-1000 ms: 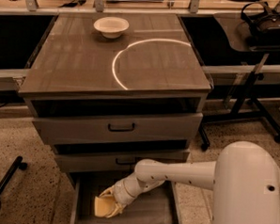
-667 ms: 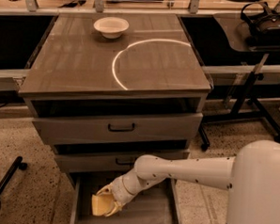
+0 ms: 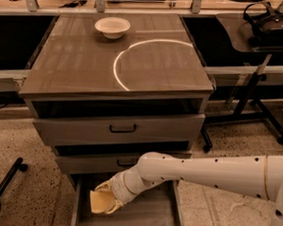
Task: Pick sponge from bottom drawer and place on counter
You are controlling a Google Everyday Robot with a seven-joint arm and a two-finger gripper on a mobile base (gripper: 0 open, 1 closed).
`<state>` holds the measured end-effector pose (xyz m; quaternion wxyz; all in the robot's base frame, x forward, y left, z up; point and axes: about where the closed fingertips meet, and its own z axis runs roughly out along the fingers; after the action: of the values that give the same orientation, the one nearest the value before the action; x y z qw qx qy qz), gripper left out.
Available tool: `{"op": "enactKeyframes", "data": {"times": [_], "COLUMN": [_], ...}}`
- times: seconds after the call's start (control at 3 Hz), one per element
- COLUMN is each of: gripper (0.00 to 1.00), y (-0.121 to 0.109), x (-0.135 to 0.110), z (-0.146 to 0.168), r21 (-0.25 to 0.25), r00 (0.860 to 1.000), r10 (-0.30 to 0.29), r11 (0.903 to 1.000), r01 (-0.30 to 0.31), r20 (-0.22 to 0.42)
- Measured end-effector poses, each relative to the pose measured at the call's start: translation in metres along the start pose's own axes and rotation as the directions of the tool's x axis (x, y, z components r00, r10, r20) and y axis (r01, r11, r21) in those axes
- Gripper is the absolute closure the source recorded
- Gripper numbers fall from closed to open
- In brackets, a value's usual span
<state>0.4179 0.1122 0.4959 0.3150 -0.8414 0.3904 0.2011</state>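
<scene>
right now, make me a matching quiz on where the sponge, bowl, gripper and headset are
1 sponge
2 bowl
3 gripper
4 headset

A near the far edge of the counter
B on the side table at right
C over the open bottom drawer, shut on something
D pale yellow, clamped and held

Pairs: 1-D, 2-A, 3-C, 4-B

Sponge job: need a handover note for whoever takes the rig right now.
Gripper: shut on the sponge, raised over the left part of the open bottom drawer.
Counter: no sponge on it; a bowl sits at the back.
Done: drawer open, sponge gripped.
Left: carry the sponge up to the counter, release it there.
</scene>
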Motion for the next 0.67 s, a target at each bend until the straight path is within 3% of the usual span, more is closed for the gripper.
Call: {"op": "enactKeyframes", "data": {"times": [0.33, 0.67], "gripper": [1.00, 1.00], "y": [-0.001, -0.024], "x": [-0.002, -0.035], "z": [-0.003, -0.043], "r21": [0.007, 0.051], "r00": [1.000, 0.997], "r10": [-0.006, -0.066], "r11": [1.0000, 0.9966], "r01": [0.006, 0.064], "r20": [0.008, 0.028]}}
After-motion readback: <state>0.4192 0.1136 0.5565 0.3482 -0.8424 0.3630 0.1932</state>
